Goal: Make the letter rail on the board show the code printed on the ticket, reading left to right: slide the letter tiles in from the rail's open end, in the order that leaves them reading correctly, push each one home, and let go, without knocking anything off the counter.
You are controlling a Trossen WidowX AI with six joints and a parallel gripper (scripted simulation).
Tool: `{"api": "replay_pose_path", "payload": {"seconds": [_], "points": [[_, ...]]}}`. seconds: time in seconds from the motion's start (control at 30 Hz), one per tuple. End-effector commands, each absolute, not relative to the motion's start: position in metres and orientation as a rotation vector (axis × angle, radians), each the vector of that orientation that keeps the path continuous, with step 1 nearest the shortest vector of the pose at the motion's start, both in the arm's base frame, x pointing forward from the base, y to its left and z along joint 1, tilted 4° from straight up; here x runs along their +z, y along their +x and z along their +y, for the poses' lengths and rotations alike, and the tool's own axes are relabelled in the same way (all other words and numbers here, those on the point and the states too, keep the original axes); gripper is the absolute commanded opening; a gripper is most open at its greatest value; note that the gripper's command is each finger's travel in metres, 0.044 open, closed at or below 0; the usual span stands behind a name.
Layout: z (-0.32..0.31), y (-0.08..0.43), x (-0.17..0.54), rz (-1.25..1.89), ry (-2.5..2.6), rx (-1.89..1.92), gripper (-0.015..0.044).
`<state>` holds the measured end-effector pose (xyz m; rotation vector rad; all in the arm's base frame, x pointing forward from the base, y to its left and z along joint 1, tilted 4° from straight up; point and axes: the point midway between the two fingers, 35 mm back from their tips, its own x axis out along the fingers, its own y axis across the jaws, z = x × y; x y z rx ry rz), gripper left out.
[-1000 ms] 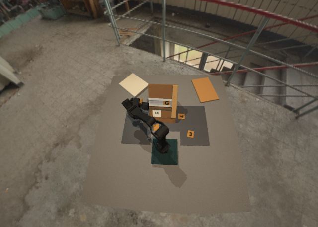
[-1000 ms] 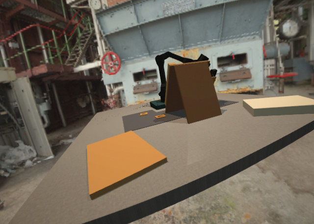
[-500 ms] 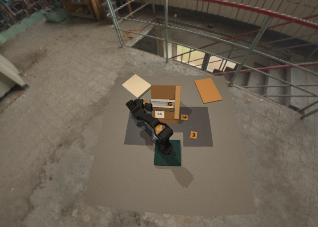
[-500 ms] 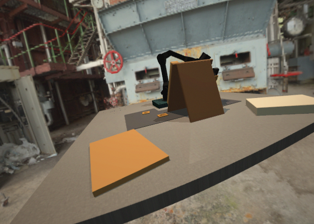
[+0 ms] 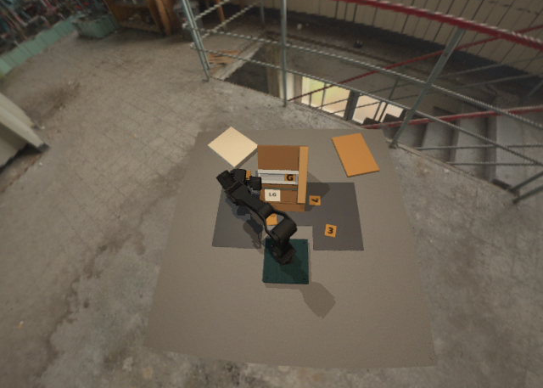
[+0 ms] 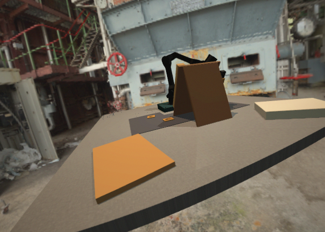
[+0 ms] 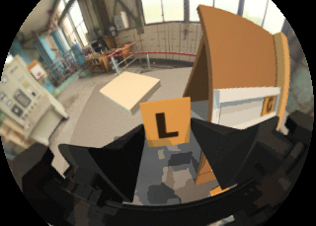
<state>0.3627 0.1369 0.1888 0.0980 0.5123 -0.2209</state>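
My gripper (image 5: 253, 181) (image 7: 167, 124) is shut on the orange L tile (image 7: 178, 107), which is upright in the wrist view. It holds the tile off the left, open end of the white rail (image 5: 265, 171) (image 7: 242, 95), with a gap between tile and rail in the wrist view. The G tile (image 5: 289, 177) (image 7: 268, 106) sits in the rail near its right end, by the light wood strip. The ticket (image 5: 272, 194) on the sloping brown board (image 5: 277, 156) (image 6: 207, 95) (image 7: 242, 48) reads LG. The rail is hidden in the exterior view.
The 7 tile (image 5: 314, 199) (image 6: 168, 119) and 3 tile (image 5: 330, 230) (image 6: 151, 116) lie on the dark mat (image 5: 344, 199). Another orange tile (image 5: 271, 220) is partly hidden by the arm. A cream block (image 5: 232, 146) (image 7: 129, 90) stands back left, an orange slab (image 5: 355, 154) (image 6: 131, 164) back right.
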Motion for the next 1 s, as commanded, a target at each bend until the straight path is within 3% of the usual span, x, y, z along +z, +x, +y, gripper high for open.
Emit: {"api": "replay_pose_path", "payload": {"seconds": [0.0,0.97], "points": [[0.134,0.362,0.188,0.514,0.095,-0.218,0.0],[0.12,0.359,0.188,0.514,0.094,-0.218,0.0]]}}
